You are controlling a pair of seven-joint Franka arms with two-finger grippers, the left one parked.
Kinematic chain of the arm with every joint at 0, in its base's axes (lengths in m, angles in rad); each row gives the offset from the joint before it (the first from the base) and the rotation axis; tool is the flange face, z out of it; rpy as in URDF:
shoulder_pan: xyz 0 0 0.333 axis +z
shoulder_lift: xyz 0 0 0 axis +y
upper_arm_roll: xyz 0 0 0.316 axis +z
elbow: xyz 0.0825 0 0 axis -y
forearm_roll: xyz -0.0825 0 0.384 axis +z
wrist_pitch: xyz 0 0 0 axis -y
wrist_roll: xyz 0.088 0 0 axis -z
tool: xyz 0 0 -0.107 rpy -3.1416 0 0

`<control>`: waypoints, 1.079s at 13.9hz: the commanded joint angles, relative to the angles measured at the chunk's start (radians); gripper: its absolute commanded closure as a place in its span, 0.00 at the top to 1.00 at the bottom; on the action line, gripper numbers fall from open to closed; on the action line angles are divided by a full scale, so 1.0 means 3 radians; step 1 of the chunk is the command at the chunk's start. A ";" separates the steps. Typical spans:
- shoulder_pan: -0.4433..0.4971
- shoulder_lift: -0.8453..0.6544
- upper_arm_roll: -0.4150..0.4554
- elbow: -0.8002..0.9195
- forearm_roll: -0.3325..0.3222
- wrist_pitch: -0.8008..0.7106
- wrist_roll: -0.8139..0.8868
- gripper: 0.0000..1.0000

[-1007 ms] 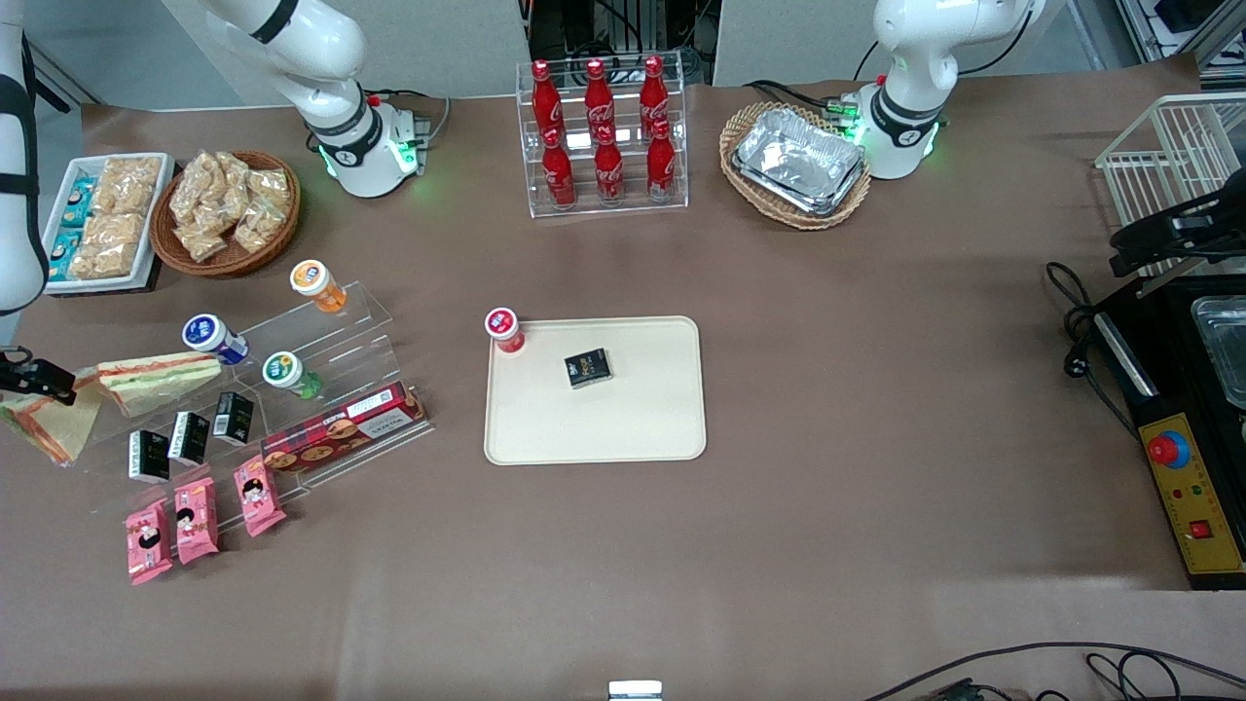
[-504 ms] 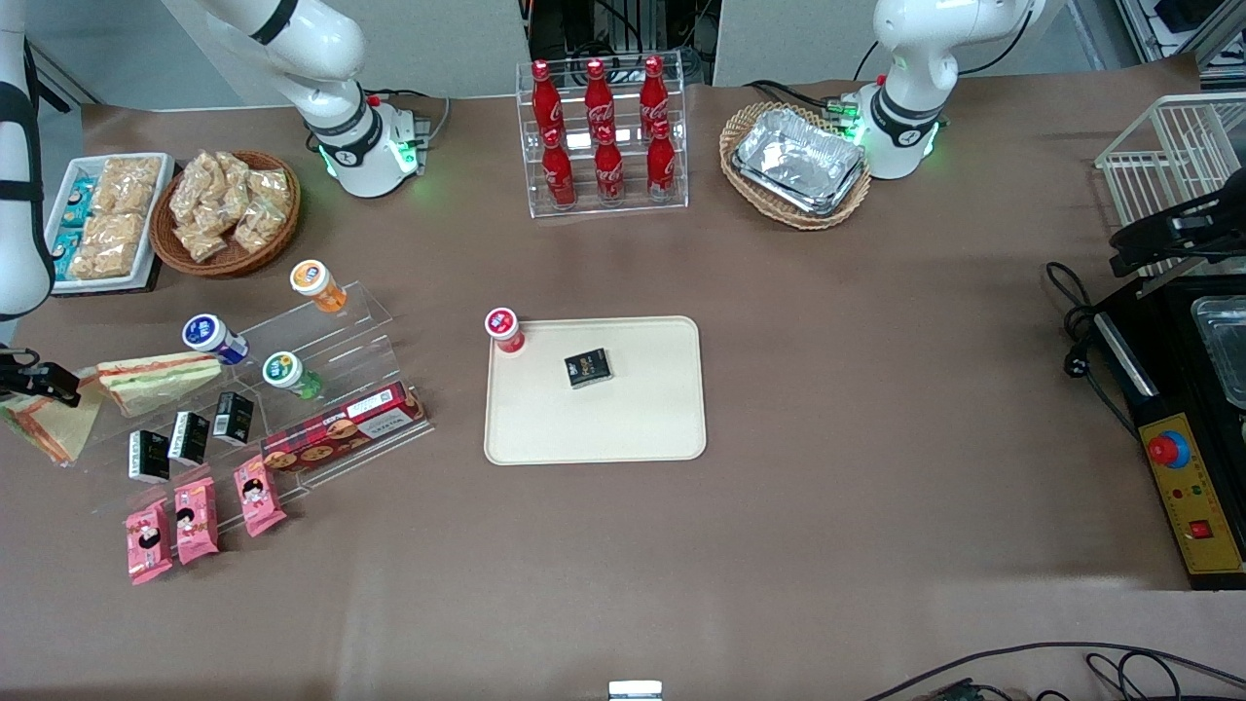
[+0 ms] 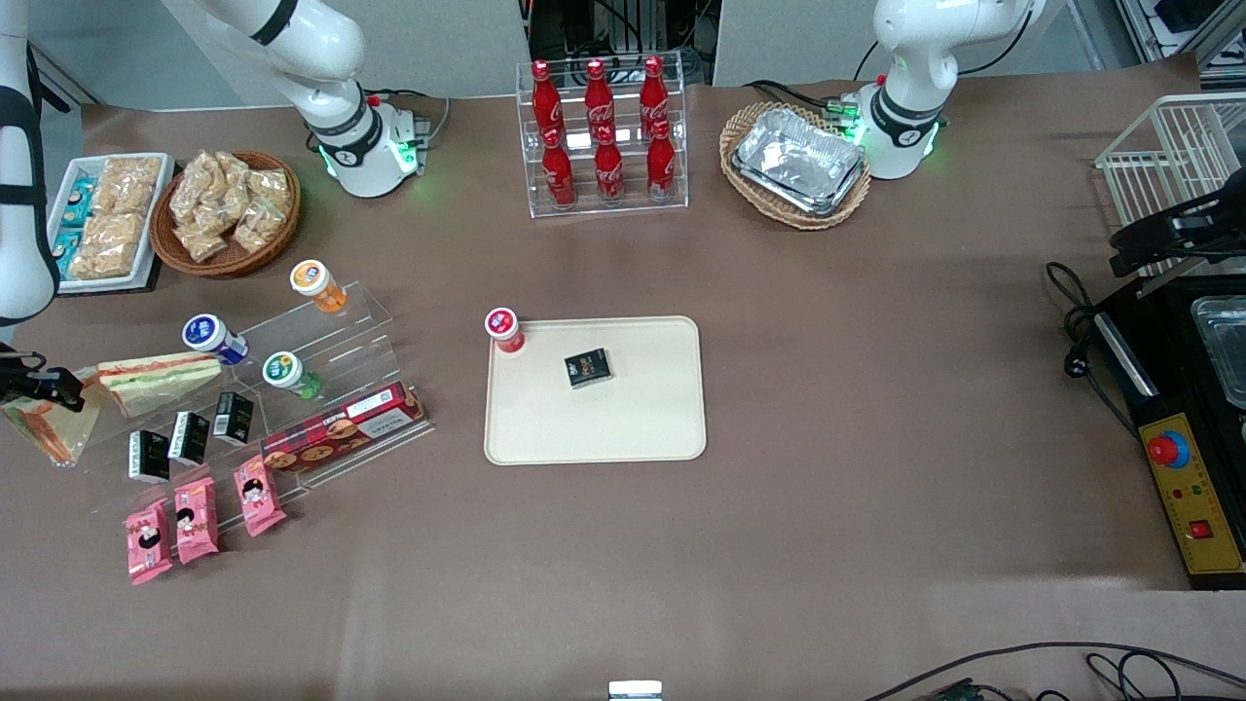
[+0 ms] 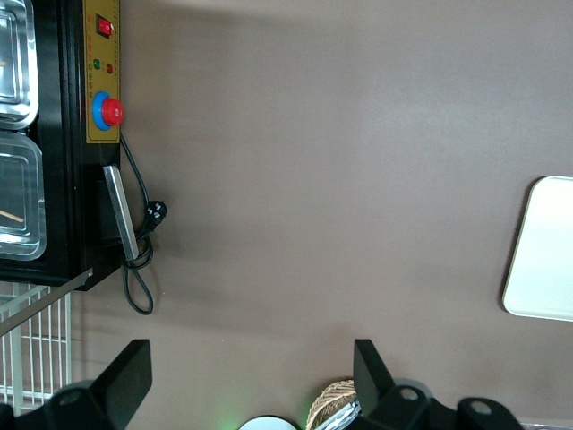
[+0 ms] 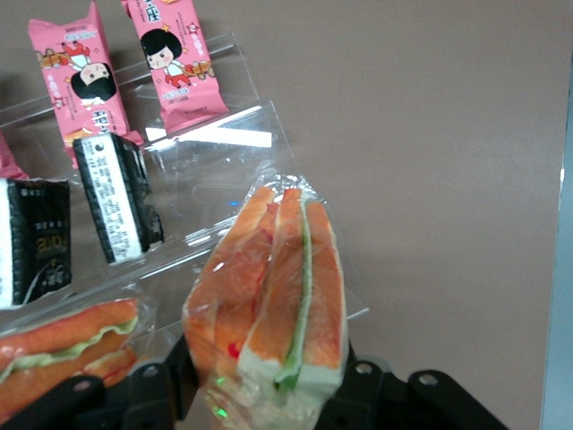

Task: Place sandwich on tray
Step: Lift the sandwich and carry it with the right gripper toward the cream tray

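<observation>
The gripper (image 3: 29, 387) sits at the working arm's end of the table, mostly cut off by the frame edge in the front view; only its dark fingers show there. It is closed on the sandwich (image 5: 273, 296), a clear-wrapped wedge with broad orange filling and a thin green line. In the right wrist view the wrapped wedge fills the space between the fingers, and its base hides the fingertips themselves. In the front view the sandwich (image 3: 47, 424) hangs partly under the gripper, just beside the clear acrylic display steps (image 3: 321, 336), and whether it touches the table cannot be told.

A second wedge sandwich (image 3: 161, 380) lies on the steps close by; in the wrist view only its end (image 5: 67, 345) shows. Black boxes (image 5: 116, 197) and pink snack packets (image 5: 179, 58) stand on the steps nearer the front camera.

The tray (image 3: 633, 428) lies well apart, at the middle of the table, carrying a small black box (image 3: 588, 368) and a red-capped bottle (image 3: 504, 329) at its corner. The left wrist view catches only a cut-off edge of the tray (image 4: 542, 260).
</observation>
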 commanded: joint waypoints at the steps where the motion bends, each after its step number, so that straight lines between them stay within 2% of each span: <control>1: -0.0014 -0.0011 0.0015 0.0030 0.0070 0.0007 -0.0188 0.49; 3: -0.0014 -0.0036 0.0020 0.0091 0.0060 -0.0099 -0.0315 0.49; 6: -0.0009 -0.0037 0.0045 0.0488 0.0060 -0.0630 -0.0387 0.49; 12: 0.0257 -0.0021 0.0122 0.1231 0.0045 -0.1597 -0.0448 0.49; 15: 0.0288 -0.0047 0.0336 0.1298 0.0070 -0.1746 -0.0750 0.49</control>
